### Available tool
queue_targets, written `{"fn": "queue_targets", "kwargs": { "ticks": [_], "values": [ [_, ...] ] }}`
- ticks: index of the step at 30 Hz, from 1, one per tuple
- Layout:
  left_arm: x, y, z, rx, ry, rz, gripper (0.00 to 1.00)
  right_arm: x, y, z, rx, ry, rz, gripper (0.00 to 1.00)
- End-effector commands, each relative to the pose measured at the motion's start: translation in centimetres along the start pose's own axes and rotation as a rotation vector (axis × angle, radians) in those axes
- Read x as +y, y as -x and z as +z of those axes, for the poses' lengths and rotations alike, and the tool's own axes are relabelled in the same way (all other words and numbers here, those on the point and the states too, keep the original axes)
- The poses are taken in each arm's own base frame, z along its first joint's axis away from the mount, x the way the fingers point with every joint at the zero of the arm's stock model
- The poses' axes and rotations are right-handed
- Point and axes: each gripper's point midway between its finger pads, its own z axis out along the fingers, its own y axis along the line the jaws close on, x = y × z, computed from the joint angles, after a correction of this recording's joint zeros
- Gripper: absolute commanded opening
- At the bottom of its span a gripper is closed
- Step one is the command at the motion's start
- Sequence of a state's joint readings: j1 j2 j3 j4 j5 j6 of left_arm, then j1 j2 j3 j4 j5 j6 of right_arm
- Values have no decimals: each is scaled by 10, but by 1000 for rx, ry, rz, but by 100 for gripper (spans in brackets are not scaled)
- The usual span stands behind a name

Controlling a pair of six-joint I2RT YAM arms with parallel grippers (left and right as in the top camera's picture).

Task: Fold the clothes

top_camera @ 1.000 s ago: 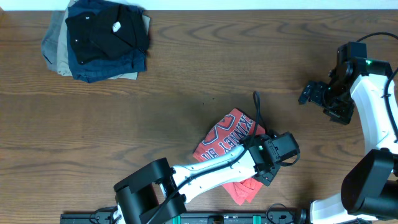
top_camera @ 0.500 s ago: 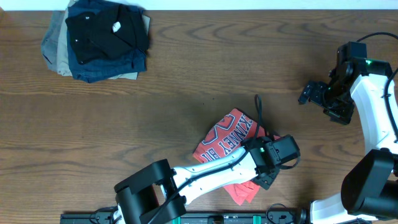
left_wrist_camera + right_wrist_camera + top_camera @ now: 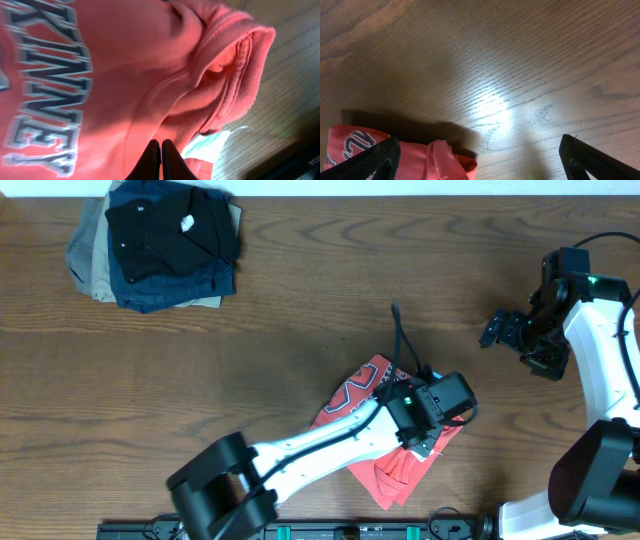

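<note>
Fold in progress: a coral-red T-shirt (image 3: 352,398) lies bunched on the wooden table (image 3: 300,300), well apart from the stack of dark folded garments (image 3: 160,242) that sits in the table's far left corner, nearer the robot than the stack and off to its right. The left gripper (image 3: 160,157) is over the shirt, its two black fingers pressed tip to tip with a pinch of the red cloth between them; creases in the fabric run up from that spot. Seen from the left wrist, the white-outlined dark lettering (image 3: 45,90) fills one side of the view, the ribbed collar (image 3: 245,65) is rolled over on the other, and a small white neck label (image 3: 207,145) shows beneath it (its print is too blurred to read). The right gripper (image 3: 480,142) hangs over bare wood farther from the stack than the shirt is, fingers spread wide, holding nothing.
</note>
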State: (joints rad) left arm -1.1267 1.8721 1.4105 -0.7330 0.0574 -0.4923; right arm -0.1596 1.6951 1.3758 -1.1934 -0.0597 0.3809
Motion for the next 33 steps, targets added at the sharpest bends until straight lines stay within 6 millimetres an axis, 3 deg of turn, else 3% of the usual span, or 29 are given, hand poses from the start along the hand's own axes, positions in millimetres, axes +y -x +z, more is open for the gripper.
{"fn": "queue_targets", "kwargs": {
  "ticks": [1, 6, 16, 23, 27, 33],
  "values": [
    [-17, -17, 24, 96, -65, 24, 6, 1, 3, -2, -5, 6, -9, 99],
    [-29, -33, 44, 154, -81, 35, 6, 1, 3, -2, -5, 6, -9, 99],
    [-59, -44, 45, 154, -137, 68, 6, 1, 3, -2, -5, 6, -9, 99],
    [-63, -47, 44, 152, -138, 83, 6, 1, 3, -2, -5, 6, -9, 99],
    [-54, -43, 23, 136, -112, 86, 6, 1, 3, -2, -5, 6, -9, 99],
    [-17, -16, -25, 3, -6, 46, 6, 1, 3, -2, -5, 5, -9, 99]
  ]
}}
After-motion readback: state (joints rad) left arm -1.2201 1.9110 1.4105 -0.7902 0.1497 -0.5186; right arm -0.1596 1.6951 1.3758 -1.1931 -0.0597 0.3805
